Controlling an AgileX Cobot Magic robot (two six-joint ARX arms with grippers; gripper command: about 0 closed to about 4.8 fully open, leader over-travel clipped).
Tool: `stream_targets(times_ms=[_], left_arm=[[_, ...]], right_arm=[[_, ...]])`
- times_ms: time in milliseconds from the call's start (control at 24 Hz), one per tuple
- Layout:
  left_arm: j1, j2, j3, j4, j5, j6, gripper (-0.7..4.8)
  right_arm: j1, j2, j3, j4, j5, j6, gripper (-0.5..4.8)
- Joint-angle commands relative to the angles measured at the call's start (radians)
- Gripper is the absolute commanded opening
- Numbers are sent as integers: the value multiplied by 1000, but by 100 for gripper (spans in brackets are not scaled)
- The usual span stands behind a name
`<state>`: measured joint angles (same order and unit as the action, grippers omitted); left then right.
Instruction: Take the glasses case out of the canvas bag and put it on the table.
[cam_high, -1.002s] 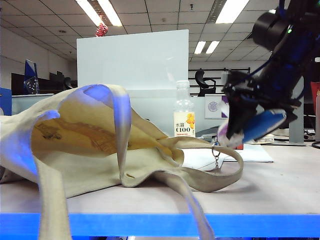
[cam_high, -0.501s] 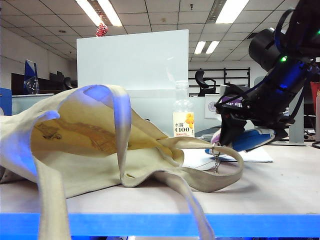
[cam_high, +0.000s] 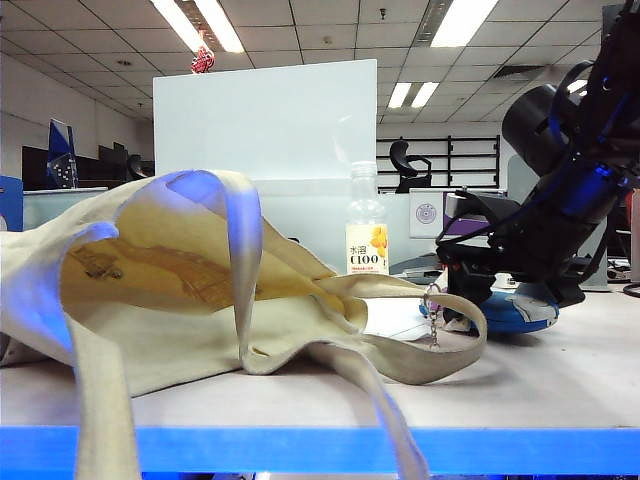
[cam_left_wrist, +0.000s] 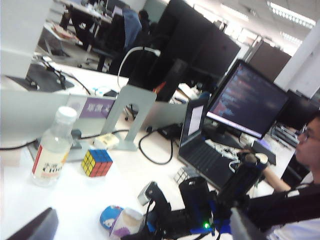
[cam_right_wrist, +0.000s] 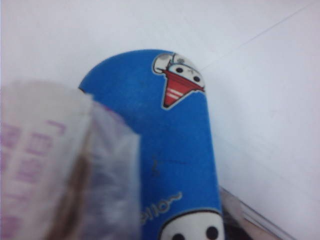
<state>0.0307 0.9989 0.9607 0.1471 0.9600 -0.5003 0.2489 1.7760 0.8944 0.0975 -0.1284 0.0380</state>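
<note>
Right gripper is low on the table at the right, w/ the glasses case lying flat under it; can't tell if its fingers grip. Canvas bag slumps left. Left gripper is up high, fingers wide apart, empty.

Counted on the table

There was one glasses case, one canvas bag, one bottle, two Rubik's cubes.
</note>
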Motion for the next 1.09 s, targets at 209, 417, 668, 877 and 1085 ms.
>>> stream_targets(times_ms=[209, 417, 668, 877, 1085], left_arm=[[-21, -3, 4, -64, 2, 83, 479], [-21, -3, 4, -64, 2, 84, 479], [-22, -3, 4, -64, 2, 85, 479], [-22, -3, 4, -65, 2, 85, 479], [-22, -3, 4, -80, 2, 85, 479]], right_arm=[[2, -25, -5, -18, -31, 7, 420], [1, -85, 6, -20, -27, 6, 419], [2, -164, 8, -39, -82, 6, 317], [1, -167, 4, -106, -85, 6, 167], [1, -168, 4, -128, -167, 6, 86]])
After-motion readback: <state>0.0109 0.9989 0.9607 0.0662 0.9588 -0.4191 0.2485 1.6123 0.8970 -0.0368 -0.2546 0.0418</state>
